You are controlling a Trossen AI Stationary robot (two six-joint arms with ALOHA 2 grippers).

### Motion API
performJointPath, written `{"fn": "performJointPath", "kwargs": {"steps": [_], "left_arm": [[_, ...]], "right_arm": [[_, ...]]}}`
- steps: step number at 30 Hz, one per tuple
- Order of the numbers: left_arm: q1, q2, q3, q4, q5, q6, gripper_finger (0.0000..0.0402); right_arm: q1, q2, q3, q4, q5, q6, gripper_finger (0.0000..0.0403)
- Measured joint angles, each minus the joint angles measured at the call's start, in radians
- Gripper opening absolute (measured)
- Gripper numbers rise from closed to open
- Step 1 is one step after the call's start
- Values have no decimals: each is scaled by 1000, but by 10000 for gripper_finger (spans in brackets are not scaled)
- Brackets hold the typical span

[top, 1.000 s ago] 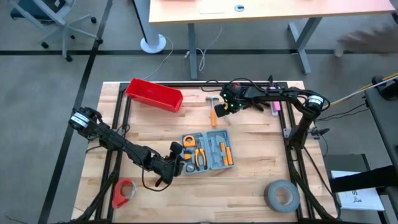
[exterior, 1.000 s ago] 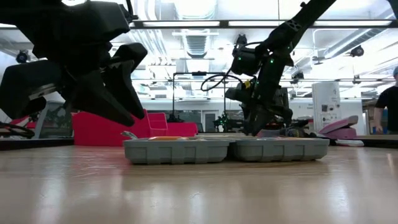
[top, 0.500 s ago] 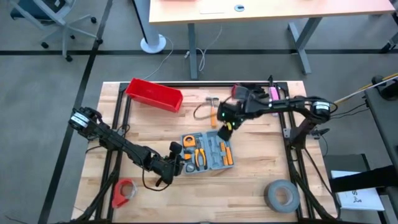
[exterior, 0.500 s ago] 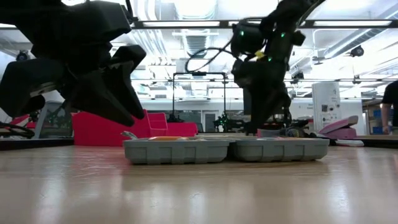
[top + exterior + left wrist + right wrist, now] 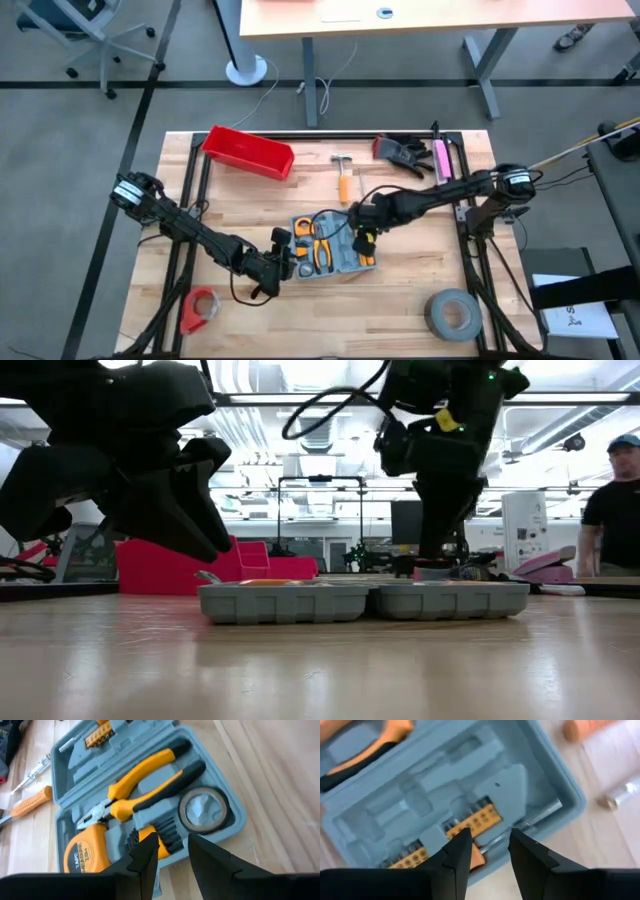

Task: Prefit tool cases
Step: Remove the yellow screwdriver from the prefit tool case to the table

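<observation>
The grey-blue tool case (image 5: 338, 262) lies open and flat on the wooden table, holding orange-handled pliers (image 5: 145, 775), an orange tape measure (image 5: 87, 857), a small tape roll (image 5: 202, 812) and orange bit strips (image 5: 472, 819). My left gripper (image 5: 172, 857) hovers slightly open at the case's left edge, with nothing between its fingers. My right gripper (image 5: 490, 850) points steeply down over the case's right half (image 5: 362, 232), open. An orange handle (image 5: 476, 856) with a metal shaft (image 5: 540, 815) shows in its gap; I cannot tell whether the fingers touch it.
A hammer (image 5: 343, 176), black gloves (image 5: 400, 150) and a pink object (image 5: 441, 160) lie beyond the case. A red bin (image 5: 248, 151) stands at the far left. A red tape dispenser (image 5: 200, 310) and a grey tape roll (image 5: 453, 313) sit near the front. A person (image 5: 612, 495) stands behind the table.
My right gripper has swung from beside the hammer at the far side toward the near edge, ending over the case's right half, and its wrist has rolled on the way. The case has stayed put. A person has come into the low view at the right.
</observation>
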Motion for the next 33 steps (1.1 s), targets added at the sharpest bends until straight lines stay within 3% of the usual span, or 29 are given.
{"fn": "performJointPath", "kwargs": {"steps": [12, 23, 33], "left_arm": [[3, 0, 40, -3, -20, 35, 126], [15, 0, 41, 0, -36, 26, 109], [16, 0, 41, -3, -37, 8, 125]], "right_arm": [[-109, 0, 0, -15, -11, 226, 129], [-120, 47, 25, -6, -63, 215, 110], [-144, 90, 44, -33, -63, 209, 116]]}}
